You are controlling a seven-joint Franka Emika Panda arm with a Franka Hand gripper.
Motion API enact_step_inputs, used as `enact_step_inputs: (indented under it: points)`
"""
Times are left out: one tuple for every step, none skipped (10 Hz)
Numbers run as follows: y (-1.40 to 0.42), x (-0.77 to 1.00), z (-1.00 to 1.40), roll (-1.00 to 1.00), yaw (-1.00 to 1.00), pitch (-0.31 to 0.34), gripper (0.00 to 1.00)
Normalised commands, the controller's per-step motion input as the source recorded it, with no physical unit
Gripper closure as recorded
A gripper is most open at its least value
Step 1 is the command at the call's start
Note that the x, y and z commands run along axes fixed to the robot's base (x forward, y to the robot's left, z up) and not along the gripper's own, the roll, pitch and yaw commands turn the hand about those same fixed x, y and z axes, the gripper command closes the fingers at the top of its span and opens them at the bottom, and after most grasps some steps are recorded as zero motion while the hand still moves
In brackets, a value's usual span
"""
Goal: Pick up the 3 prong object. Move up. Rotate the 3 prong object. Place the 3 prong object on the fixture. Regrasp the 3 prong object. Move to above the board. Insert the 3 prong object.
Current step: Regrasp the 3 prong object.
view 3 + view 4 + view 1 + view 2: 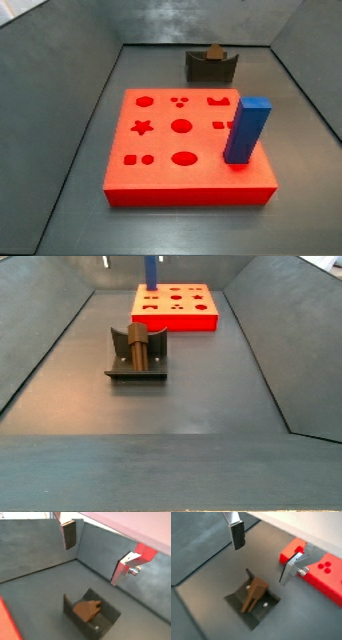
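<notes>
Gripper: hovering above the fixture, fingers spread, gripping nothing.
3 prong object: resting in the fixture's notch.

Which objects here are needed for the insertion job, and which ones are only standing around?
Needed:
small brown wooden 3 prong object, resting on the fixture
dark grey fixture
flat red-orange board with shaped holes
gripper, open, empty, above the fixture

Not needed:
tall blue block, upright on the board

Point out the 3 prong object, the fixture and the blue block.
3 prong object (132, 346): a side view, mid shaft, resting in the fixture.
fixture (136, 371): same side view, base plate.
blue block (246, 130): a side view, front face, upright on the board.
</notes>
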Motion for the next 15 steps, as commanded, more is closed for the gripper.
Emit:
enact_step_inputs:
  points:
    - [-0.02,0.03,-0.01,1.0,0.05,0.014,0.0]
    - [-0.02,0.04,-0.01,1.0,0.05,0.02,0.0]
    - [-0.03,0.05,-0.01,1.0,0.06,0.035,0.0]
    - [-0.03,0.07,-0.01,1.0,0.06,0.056,0.0]
    - [-0.03,0.08,-0.01,1.0,0.07,0.077,0.0]
    - [-0.04,0.1,-0.02,1.0,0.09,0.112,0.0]
    - [-0.04,0.1,-0.02,1.0,0.11,0.144,0.0]
    - [-0.04,0.11,-0.02,0.91,0.12,0.15,0.0]
    - [-0.05,0.11,-0.02,0.6,0.14,0.141,0.0]
    - [-0.05,0.11,-0.02,0.48,0.15,0.136,0.0]
    - [-0.04,0.11,-0.01,0.27,0.17,0.114,0.0]
    - [0.08,0.04,-1.0,0.22,0.15,0.066,0.0]
    - [0.07,0.04,-1.0,0.21,0.15,0.038,0.0]
    - [0.07,0.04,-1.0,0.2,0.14,0.021,0.0]
    - [0.06,0.06,-1.0,0.14,0.13,-0.009,0.0]
